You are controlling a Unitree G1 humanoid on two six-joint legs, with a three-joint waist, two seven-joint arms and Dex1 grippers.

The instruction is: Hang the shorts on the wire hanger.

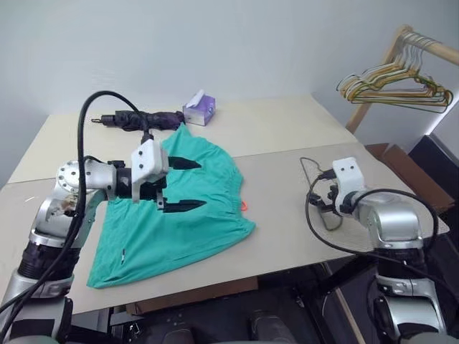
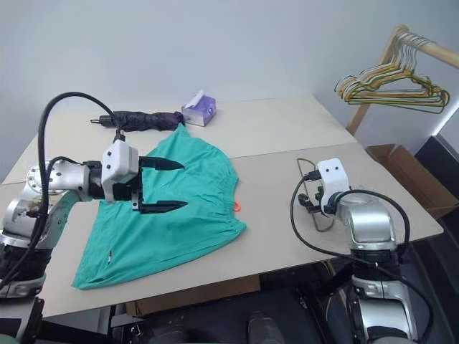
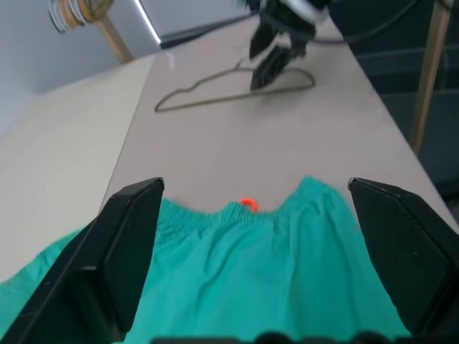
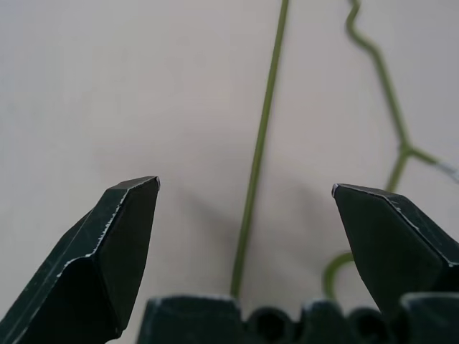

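Both tools gape with nothing held: the left tool hovers over the shorts, the right tool above the wire hanger near the tabletop's right edge. Thin wire could skid off when pinched. Beyond the right corner hangs 1 bunch of coloured hangers.

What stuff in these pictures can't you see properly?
- The wire hanger: in the eye views the right tool and its arm cover most of it; the right wrist view cuts its wire off at the edges.
- The shorts: the open left tool hangs in front of the middle; the left wrist view cuts off the legs.
- The small orange thing at the waistband: too small to identify.
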